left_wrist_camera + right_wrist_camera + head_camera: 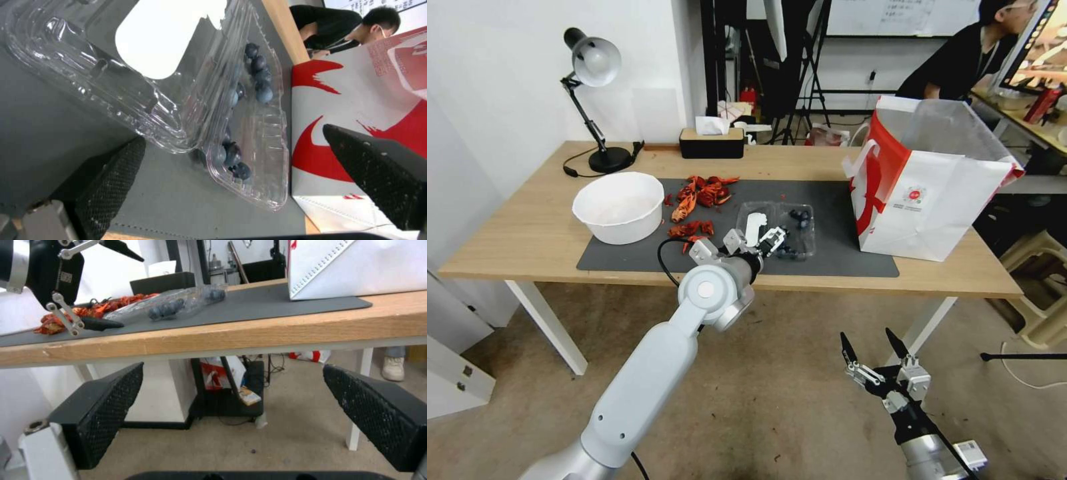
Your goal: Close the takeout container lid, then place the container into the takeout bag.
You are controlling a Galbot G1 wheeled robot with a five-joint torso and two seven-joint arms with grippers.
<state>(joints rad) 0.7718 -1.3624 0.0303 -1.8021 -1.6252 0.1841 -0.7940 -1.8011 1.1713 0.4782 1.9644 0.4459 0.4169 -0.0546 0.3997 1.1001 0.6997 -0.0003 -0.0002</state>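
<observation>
Takeout container (792, 235): thin clear plastic, likely light, flimsy and slippery, lying open on the desk's grey mat (627, 263) beside the takeout bag (934, 193). Your left pincer (774, 241) hangs wide open and empty at its near edge; take the lid (146, 50) by its free rim, gently. Right pincer (872, 347): open, empty, parked in front of the desk.

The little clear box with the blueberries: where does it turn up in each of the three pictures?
Head view: the takeout container lies open on the dark mat, mid-table, just beyond the left tool.
Left wrist view: it spreads across the middle, lid flung open, berries in the other half.
Right wrist view: seen edge-on on the mat, above the table edge.
Shared landmark: the takeout bag stands beside it on the table.
</observation>
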